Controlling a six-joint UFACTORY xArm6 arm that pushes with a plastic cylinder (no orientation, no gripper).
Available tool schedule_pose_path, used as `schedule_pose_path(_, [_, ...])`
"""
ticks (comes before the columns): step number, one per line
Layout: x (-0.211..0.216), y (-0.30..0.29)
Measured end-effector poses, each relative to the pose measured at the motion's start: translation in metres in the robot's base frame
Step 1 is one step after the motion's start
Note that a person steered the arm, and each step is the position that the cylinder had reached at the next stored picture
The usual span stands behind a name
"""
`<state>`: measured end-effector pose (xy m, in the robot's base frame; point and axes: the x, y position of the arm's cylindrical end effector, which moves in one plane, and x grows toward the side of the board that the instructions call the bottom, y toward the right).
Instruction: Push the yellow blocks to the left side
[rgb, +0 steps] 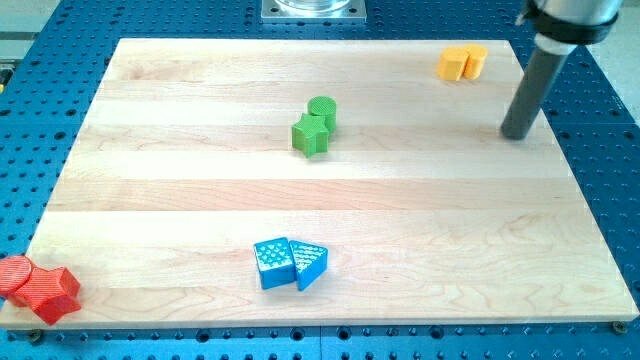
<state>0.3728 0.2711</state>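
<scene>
Two yellow blocks (462, 62) sit touching each other near the view's top right corner of the wooden board (180, 200); their exact shapes are hard to make out. My tip (517, 134) rests on the board to the right of and below the yellow blocks, apart from them. The dark rod rises from the tip toward the view's top right.
A green cylinder (323, 108) touches a green star-like block (310, 135) at the upper middle. Two blue blocks (289, 263) sit together at the bottom middle. Two red blocks (38, 287) lie at the bottom left corner. A blue perforated table (610, 120) surrounds the board.
</scene>
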Motion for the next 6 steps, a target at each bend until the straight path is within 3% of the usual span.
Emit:
schedule_pose_path(2, [-0.112, 0.073])
schedule_pose_path(3, [-0.131, 0.034])
schedule_pose_path(4, [-0.13, -0.031])
schedule_pose_path(5, [-0.101, -0.082])
schedule_pose_path(6, [-0.105, -0.072])
